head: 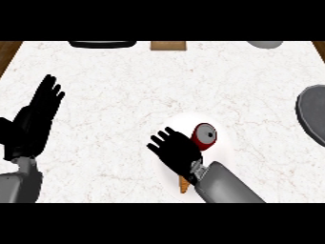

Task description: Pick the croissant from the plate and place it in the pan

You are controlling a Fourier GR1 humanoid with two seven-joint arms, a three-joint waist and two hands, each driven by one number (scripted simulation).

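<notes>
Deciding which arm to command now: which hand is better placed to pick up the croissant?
Right. The right hand hovers open over the white plate, where a brown tip of the croissant shows beside its forearm, and the pan is on that side. The left hand rests open far left.

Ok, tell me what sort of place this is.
Probably a kitchen: a white marbled counter carries a grey pan at the right edge and a white plate with food, which the right hand hangs over.

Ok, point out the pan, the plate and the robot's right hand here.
pan (pixel 324 114): head view, on its grey inside, at the right edge.
plate (pixel 225 148): head view, on its bare white rim, right of the red thing.
right hand (pixel 175 150): head view, on the black palm above the plate.
</notes>
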